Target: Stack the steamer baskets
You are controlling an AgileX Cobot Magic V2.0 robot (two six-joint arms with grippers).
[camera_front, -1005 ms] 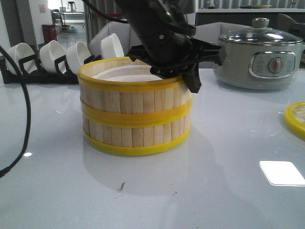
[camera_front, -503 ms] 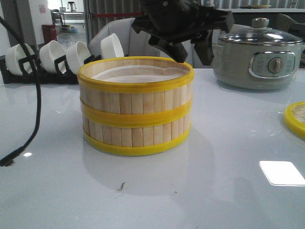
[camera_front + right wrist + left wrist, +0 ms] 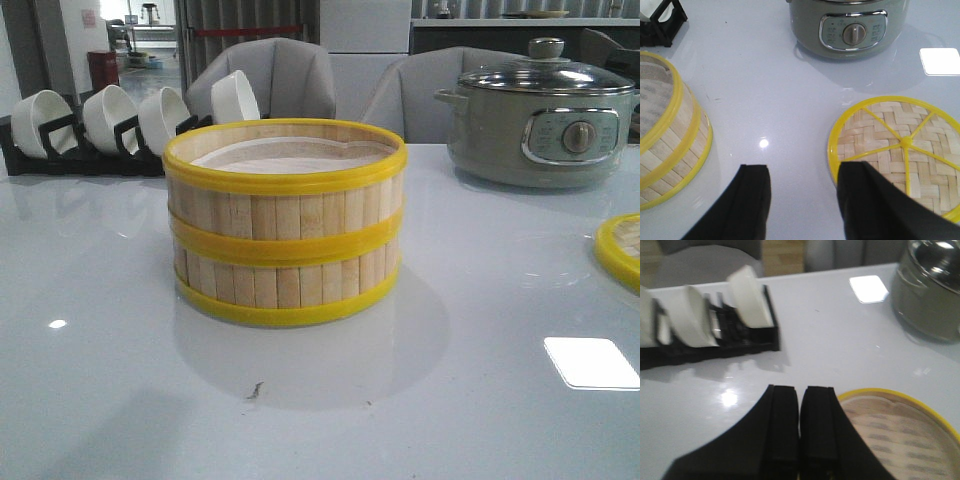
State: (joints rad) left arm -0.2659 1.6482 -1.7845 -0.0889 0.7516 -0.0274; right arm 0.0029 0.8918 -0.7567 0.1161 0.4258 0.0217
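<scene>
two baskets stacked, lid still off to the side

front view: two steamer baskets (image 3: 285, 220) sit one on the other, mid-table, rims lined up, white liner showing inside the top one. the glossy white table (image 3: 450, 400) carries them. behind, to the left, white bowls (image 3: 130, 115) stand on edge in a black rack (image 3: 30, 155). back right is the grey electric pot (image 3: 540, 120) w/ glass lid on. the woven lid (image 3: 622, 250) only peeks in at the right edge, flat on the table, well apart from the stack. no arm shows in this view.

left wrist view: left gripper (image 3: 800, 435) hangs above the table just beside the top basket's rim, fingers pressed together, nothing between them. pic is a bit blurred.

right wrist view: right gripper (image 3: 802, 200) has jaws spread wide, empty. one finger overlaps the near rim of the lid; can't tell if touching. stack is off to the other side, pot beyond.
</scene>
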